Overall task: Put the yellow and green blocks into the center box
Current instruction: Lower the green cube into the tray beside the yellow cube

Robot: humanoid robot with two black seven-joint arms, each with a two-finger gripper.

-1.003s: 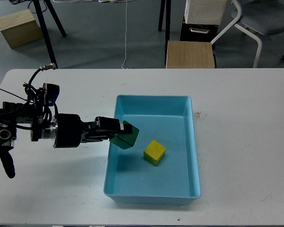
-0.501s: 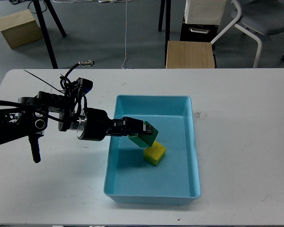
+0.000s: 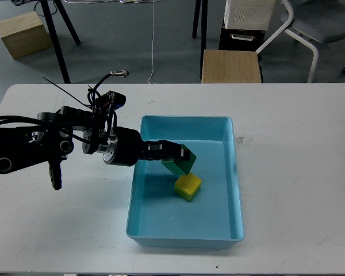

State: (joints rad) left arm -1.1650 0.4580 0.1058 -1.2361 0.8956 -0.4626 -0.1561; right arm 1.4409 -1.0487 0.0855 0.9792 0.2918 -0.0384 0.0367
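Green block (image 3: 181,162) is the thing to watch here: it's clamped in the left gripper (image 3: 177,157), tilted on a corner, and it sits over the inside of the blue tray (image 3: 237,190), past the tray's left wall and a bit toward the far half. So the block is already over the tray floor. The yellow block (image 3: 188,186) is lying on the tray floor just near-side of the green one, almost under it, and from this angle the two look like they nearly touch, though I can't tell how much height separates them. That's the relation that matters imo: green is directly on the far side of yellow, so a straight drop could clip yellow's far edge and bounce. There's bare tray floor to the right and toward the far wall, so nudging that way before letting go looks safer. The left arm reaches in from the left across the white table (image 3: 299,144). Right gripper isn't in view at all.
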